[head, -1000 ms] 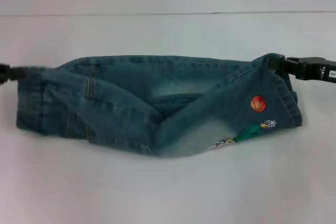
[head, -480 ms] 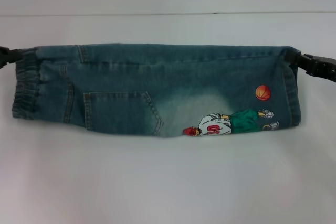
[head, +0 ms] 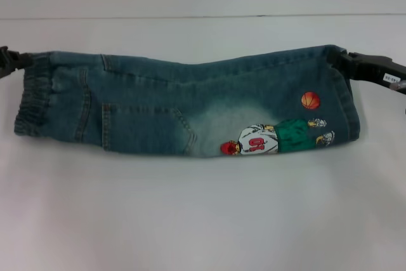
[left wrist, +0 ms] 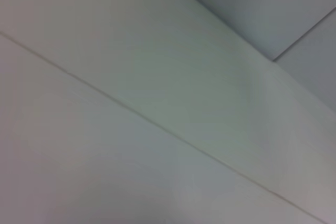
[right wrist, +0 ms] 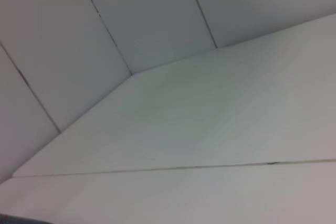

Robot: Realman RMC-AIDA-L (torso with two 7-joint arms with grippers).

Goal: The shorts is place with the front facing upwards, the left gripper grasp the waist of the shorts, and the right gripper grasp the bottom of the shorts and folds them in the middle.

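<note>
The blue denim shorts [head: 184,112] are folded lengthwise and stretched between my two grippers in the head view. Their lower edge rests on the white table [head: 203,220]. The ruffled elastic waist [head: 32,103] is at the left. My left gripper [head: 22,61] is shut on its top corner. The bottom hems [head: 350,109] are at the right, where my right gripper [head: 340,61], with its white label, is shut on their top corner. The cartoon player print [head: 273,141] and orange ball [head: 310,100] face me. The right wrist view shows only a sliver of the shorts, and neither wrist view shows any fingers.
The white table runs on all sides of the shorts, with a seam line [head: 203,16] across the back. The wrist views show mostly the white surface [left wrist: 131,171] and pale wall panels [right wrist: 131,19].
The crumpled, sagging shorts have been pulled out into a long flat band. The player print has come fully into view. The top edge now dips slightly in the middle.
</note>
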